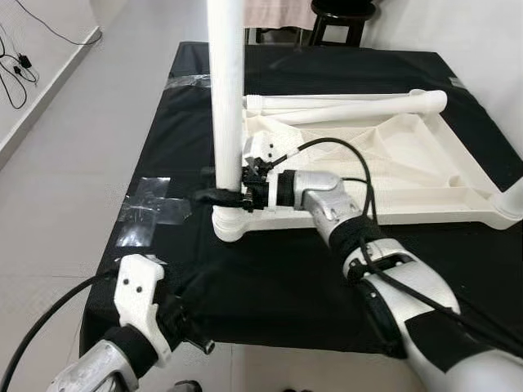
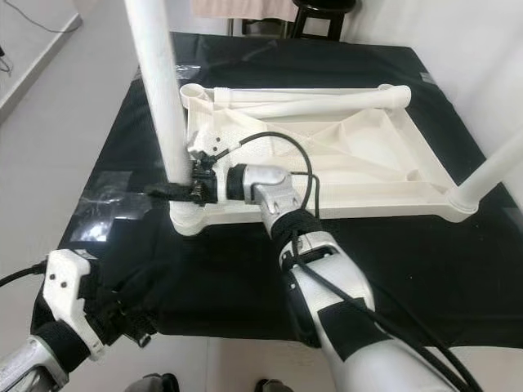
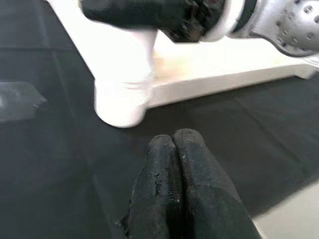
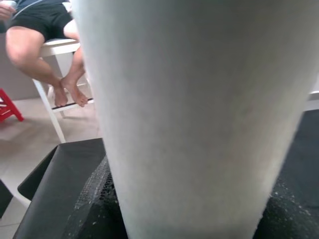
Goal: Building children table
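Note:
A white children's tabletop [image 1: 409, 167] lies upside down on a table under a black cloth [image 1: 270, 278]. One white leg [image 1: 226, 98] stands upright in its near-left corner socket [image 1: 229, 222]. My right gripper [image 1: 219, 196] is shut on this leg just above the socket; the right wrist view shows the leg [image 4: 199, 119] very close. A second leg [image 2: 490, 175] rises from the near-right corner. Loose legs [image 1: 351, 103] lie along the tabletop's far side. My left gripper [image 3: 173, 137] hovers shut and empty over the cloth near the front-left edge.
Silver tape [image 1: 151, 208] marks the cloth's left edge. A dark stool [image 1: 339, 20] stands beyond the table. Cables [image 1: 16, 65] hang along the wall at far left. A person's legs [image 4: 45, 45] on a white chair appear in the right wrist view.

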Motion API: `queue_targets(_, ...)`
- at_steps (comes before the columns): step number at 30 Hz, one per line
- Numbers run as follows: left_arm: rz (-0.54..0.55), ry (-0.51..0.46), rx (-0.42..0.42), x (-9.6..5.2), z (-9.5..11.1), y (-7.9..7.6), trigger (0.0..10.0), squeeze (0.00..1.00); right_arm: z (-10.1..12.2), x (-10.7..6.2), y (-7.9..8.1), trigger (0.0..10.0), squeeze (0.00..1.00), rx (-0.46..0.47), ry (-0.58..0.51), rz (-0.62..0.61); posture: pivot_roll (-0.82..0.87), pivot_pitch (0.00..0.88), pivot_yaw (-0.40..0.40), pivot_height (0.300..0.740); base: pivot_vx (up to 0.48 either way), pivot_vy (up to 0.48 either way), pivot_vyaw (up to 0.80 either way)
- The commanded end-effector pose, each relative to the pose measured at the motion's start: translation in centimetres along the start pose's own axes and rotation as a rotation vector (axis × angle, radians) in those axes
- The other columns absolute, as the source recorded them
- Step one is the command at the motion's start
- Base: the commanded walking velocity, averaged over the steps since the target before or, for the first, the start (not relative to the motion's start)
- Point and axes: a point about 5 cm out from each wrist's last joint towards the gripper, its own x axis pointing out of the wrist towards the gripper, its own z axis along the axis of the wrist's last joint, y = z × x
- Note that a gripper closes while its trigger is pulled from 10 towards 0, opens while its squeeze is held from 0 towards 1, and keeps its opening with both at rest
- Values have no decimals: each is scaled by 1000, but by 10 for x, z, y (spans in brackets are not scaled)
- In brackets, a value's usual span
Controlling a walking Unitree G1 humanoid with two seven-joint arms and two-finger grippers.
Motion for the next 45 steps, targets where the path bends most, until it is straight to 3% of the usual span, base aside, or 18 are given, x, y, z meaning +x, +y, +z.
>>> queue_targets(1, 33, -1, 2, -1, -6, 2, 10000, 0, -3, -6, -2, 0, 0, 7, 22, -1, 152, 212, -58, 740, 0, 0, 0)
queue_targets(5, 72, -30, 25, -1, -8, 2, 10000, 0, -12, -17, -1, 0, 0, -8, 35, -22, 124, 205, -76, 740, 0, 0, 0)
queue_targets(9, 86, -32, 38, -1, -10, 1, 10000, 0, -31, -22, -3, 0, 0, 27, 112, -198, 114, 203, -96, 740, 0, 0, 0)
queue_targets(10, 88, -33, 41, -2, -11, 1, 10000, 0, -47, -20, -3, 0, 0, 122, 97, -598, 109, 196, -103, 740, 0, 0, 0)
queue_targets(11, 89, -35, 44, -1, -12, 1, 10000, 0, -62, -17, 25, 0, 0, 254, 96, -739, 108, 199, -101, 740, 0, 0, 0)
queue_targets(13, 89, -35, 44, -1, -12, 1, 10000, 0, -62, -17, 25, 0, 0, 254, 96, -739, 108, 199, -101, 740, 0, 0, 0)
queue_targets(14, 89, -39, 46, 0, -12, 1, 10000, 0, -67, -20, 47, 0, 0, 351, 89, -821, 110, 204, -94, 740, 0, 0, 0)
queue_targets(15, 89, -39, 46, 0, -12, 1, 10000, 0, -67, -20, 47, 0, 0, 351, 89, -821, 110, 204, -94, 740, 0, 0, 0)
queue_targets(16, 87, -43, 47, 1, -12, 4, 10000, 0, -63, -17, 66, 0, 0, 367, 74, -856, 69, 197, -62, 740, 0, 0, 0)
queue_targets(22, 70, -47, 91, 18, -15, 14, 10000, 0, -57, 6, 49, 0, 0, 252, 36, -845, 85, 140, -60, 740, 0, 0, 0)
queue_targets(23, 80, -50, 102, 20, -16, 16, 10000, 0, -56, 11, 43, 10000, 0, 256, 21, -804, 86, 124, -69, 740, 0, 0, 0)
queue_targets(25, 90, -54, 111, 22, -16, 18, 10000, 0, -51, 15, 38, 10000, 0, 264, -11, -742, 86, 124, -69, 740, 0, 0, 0)
queue_targets(26, 108, -63, 123, 24, -16, 20, 10000, 0, -42, 20, 37, 10000, 1000, 277, -49, -598, 91, 110, -81, 740, 0, 0, 0)
queue_targets(31, 148, -85, 148, 32, -17, 24, 10000, 0, -11, 12, 34, 10000, 1000, 243, -163, -271, 98, 88, -91, 740, 0, 0, 0)
queue_targets(32, 152, -86, 152, 35, -17, 26, 10000, 0, -3, 2, 26, 10000, 859, 227, -170, -183, 102, 77, -97, 740, 0, 0, 0)
queue_targets(33, 152, -86, 152, 35, -17, 26, 10000, 0, -3, 2, 26, 10000, 859, 227, -170, -183, 102, 77, -97, 740, 0, 0, 0)
queue_targets(34, 149, -85, 151, 37, -18, 26, 10000, 0, -2, 0, 23, 10000, 0, 201, -146, -156, 107, 74, -101, 740, 0, 0, 0)
queue_targets(45, 140, -87, 150, 45, -23, 25, 10000, 0, 8, 9, 11, 10000, 0, 137, -67, 81, 130, 55, -127, 740, 0, 0, 0)
